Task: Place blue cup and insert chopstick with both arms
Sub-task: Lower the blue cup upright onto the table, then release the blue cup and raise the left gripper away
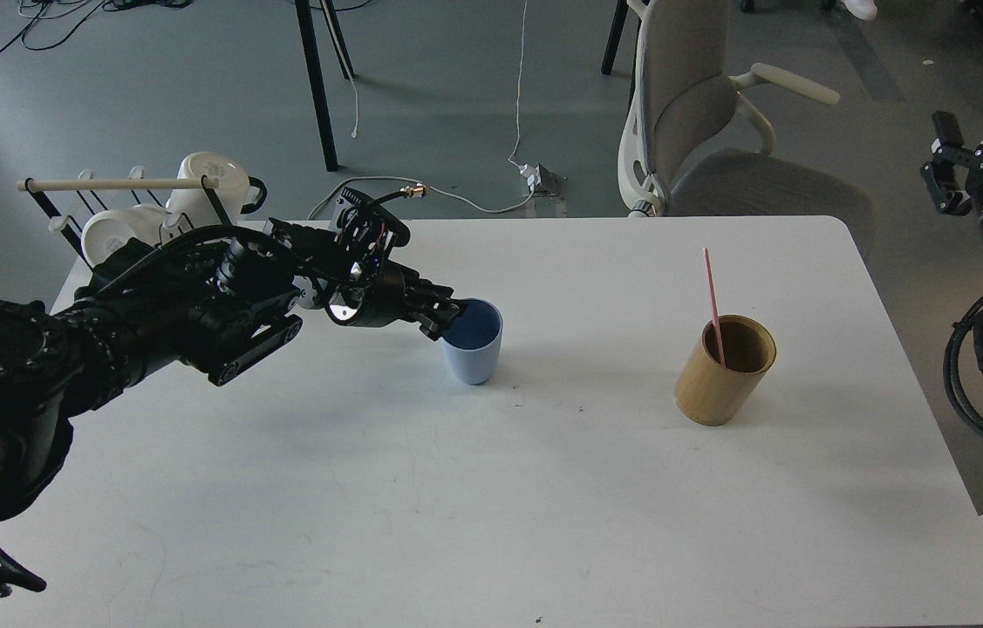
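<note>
The blue cup [474, 349] stands upright on the white table [491, 488], a little left of the table's middle and toward its far half. The left gripper [449, 316] is at the cup's rim on the 9 o'clock side, its dark fingers closed over the near-left edge of the rim, one tip seeming to reach inside. The left arm [194, 305] stretches in from 9 o'clock, low over the table.

At 3 o'clock from the cup, well apart, stands a tan bamboo holder [722, 371], tilted slightly. The pink chopstick [712, 301] stands in it, leaning against the inner wall and sticking up well above the rim.

At 10 o'clock from the cup, off the table's far left corner, a rack [120, 196] with a pale wooden rod holds white mugs [212, 179]. A grey office chair [700, 131] sits beyond the table at 1 o'clock.

The right gripper [949, 170] hangs off the table's right edge at 2 o'clock, touching nothing; its fingers are wide open.
</note>
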{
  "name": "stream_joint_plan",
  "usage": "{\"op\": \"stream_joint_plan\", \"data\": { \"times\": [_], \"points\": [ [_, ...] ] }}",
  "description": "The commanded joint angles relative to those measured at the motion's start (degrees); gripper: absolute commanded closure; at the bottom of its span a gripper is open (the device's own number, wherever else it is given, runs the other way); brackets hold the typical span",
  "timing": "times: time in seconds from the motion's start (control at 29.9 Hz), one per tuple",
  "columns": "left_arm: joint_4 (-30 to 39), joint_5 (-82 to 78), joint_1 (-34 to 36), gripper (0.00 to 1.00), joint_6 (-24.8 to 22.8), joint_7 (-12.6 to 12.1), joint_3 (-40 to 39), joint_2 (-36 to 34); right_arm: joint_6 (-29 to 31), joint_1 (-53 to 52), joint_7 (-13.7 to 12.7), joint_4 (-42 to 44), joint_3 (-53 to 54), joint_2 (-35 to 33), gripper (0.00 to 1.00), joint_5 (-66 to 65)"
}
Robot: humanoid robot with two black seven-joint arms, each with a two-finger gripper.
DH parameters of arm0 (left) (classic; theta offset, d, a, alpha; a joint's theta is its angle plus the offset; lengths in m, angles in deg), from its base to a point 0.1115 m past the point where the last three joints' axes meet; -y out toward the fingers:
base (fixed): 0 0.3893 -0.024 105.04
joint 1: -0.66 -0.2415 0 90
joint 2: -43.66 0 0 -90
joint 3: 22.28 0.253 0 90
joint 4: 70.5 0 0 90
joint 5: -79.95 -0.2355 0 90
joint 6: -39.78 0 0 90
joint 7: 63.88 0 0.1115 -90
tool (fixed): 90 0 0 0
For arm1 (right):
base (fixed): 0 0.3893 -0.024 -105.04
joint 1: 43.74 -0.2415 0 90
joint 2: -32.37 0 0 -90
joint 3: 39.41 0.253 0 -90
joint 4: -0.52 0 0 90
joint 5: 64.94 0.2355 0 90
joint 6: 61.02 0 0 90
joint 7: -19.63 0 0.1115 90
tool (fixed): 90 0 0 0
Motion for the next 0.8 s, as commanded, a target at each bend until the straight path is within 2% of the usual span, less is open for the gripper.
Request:
{"op": "stream_joint_plan", "data": {
  "times": [0.0, 0.07, 0.17, 0.27, 0.47, 0.64, 0.77],
  "points": [
    [0.27, 1.56, 0.1, 0.44, -0.09, 0.0, -0.69, -0.34, 0.11, 0.08, 0.0, -0.59, -1.59, -0.18, 0.02, -1.05],
    [1.5, 3.58, 0.1, 0.43, -0.96, 0.0, -2.27, -1.92, 0.72, -0.27, 0.0, -1.56, -4.92, -0.87, 0.02, -2.36],
    [5.71, 7.0, 0.02, 0.38, -3.86, 0.0, -6.39, -4.81, 0.72, -2.02, 0.0, -5.42, -9.67, -3.24, 0.02, -11.12],
    [7.04, 13.24, -0.86, 0.2, -5.88, 0.0, -13.24, -5.79, 0.46, -4.83, 0.0, -8.06, -11.0, -3.34, 0.02, -25.44],
    [6.96, 27.03, -4.64, 0.13, -6.33, 0.0, -23.53, -6.23, -1.03, -8.96, 0.0, -8.68, -17.4, -3.51, 0.02, -45.66],
    [7.22, 39.6, -7.71, 0.12, -6.24, 0.0, -31.26, -6.14, -11.56, -9.94, 0.0, -8.33, -22.33, -3.87, 0.02, -61.23],
    [8.36, 49.36, -12.01, 0.11, -6.5, 0.0, -36.28, -4.74, -17.29, -9.32, 0.0, -7.19, -26.81, -3.78, 0.03, -66.09]
  ]
}}
